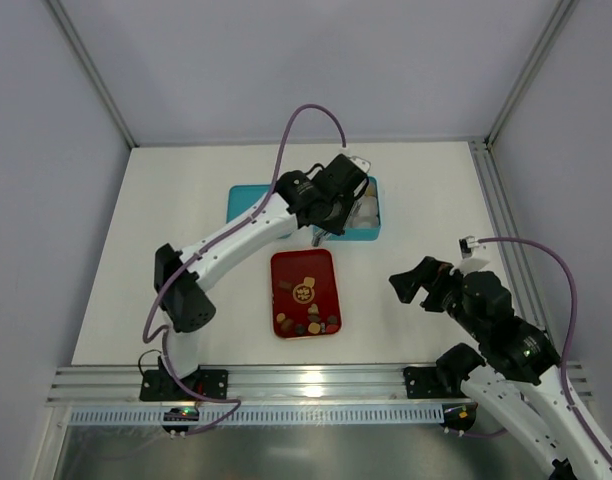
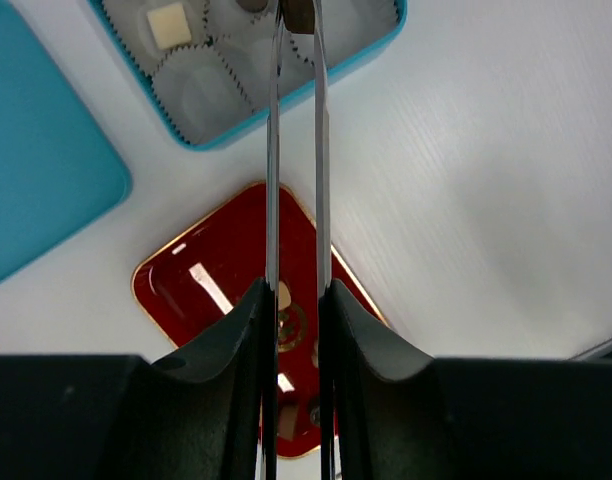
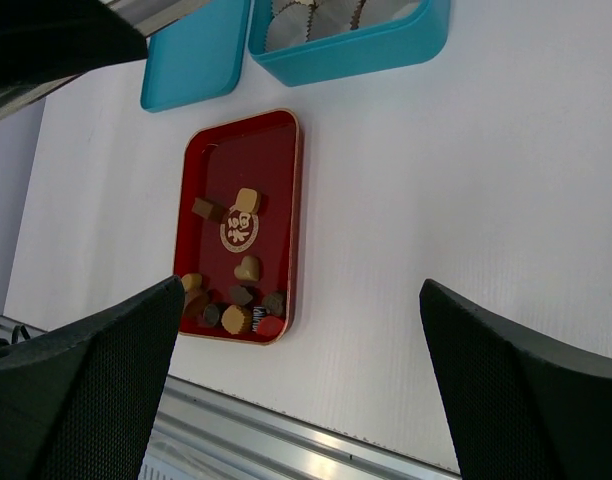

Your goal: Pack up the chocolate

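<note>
- The left gripper (image 2: 297,10) is over the open teal box (image 3: 366,50). Its two long, thin metal blades are drawn close together, pinching a small brown chocolate piece (image 2: 300,16) at their tips, just above the box's compartments.
- The open teal box is a rounded rectangular container lined with grey-white crinkled paper cups (image 2: 201,92). One cup holds a flat cream square chocolate (image 2: 169,25).
- A flat teal lid (image 2: 36,150) with rounded corners lies on the white table (image 2: 486,200), just beside the box — on its left in the top view.
- A glossy red tray (image 3: 236,150), rectangular with a thin gold rim and a gold emblem in its middle, sits on the table near the box. It lies on the side closer to the arm bases, with a strip of table between the two.
- The rest of the chocolate lies in that tray. A dark brown square (image 3: 204,208) sits just beside a tan square (image 3: 248,200) at the emblem, and a tan heart-like piece (image 3: 248,267) lies on the emblem's other side.
- A cluster of small pieces (image 3: 236,312) — brown, tan and one reddish — lies at the tray's near end.
- The right gripper (image 3: 299,285) hangs to the right of the tray, above the table. Its two black fingers are spread wide and hold nothing.
</note>
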`<action>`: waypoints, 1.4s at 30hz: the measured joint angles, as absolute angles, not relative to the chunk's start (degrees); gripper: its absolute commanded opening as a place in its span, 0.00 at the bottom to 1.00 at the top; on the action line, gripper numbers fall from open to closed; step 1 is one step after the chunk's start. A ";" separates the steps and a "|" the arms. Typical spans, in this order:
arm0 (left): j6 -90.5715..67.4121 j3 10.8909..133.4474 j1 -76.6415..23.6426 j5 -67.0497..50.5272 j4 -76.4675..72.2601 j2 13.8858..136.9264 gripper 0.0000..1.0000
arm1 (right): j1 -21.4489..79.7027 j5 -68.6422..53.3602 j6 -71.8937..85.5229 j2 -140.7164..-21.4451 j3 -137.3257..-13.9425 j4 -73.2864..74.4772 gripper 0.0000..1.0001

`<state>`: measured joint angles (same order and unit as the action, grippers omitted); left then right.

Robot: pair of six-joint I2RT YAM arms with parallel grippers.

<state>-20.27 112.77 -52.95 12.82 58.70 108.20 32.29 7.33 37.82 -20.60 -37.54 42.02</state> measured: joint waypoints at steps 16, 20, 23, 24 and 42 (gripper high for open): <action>-19.44 120.95 -52.01 15.00 47.97 126.04 0.22 | 32.29 8.27 37.82 -19.00 -40.84 46.19 1.00; -19.33 120.95 -51.99 15.09 46.57 127.15 0.25 | 32.29 8.29 37.82 -18.59 -40.84 46.70 1.00; -19.22 120.95 -51.99 15.29 45.63 127.24 0.28 | 32.29 8.25 37.82 -18.59 -40.84 47.00 1.00; -19.20 120.95 -51.99 15.38 45.43 127.26 0.29 | 32.29 8.23 37.82 -18.59 -40.84 47.03 1.00; -18.98 120.95 -51.72 16.12 44.71 127.90 0.39 | 32.29 8.14 37.80 -18.59 -40.82 47.09 1.00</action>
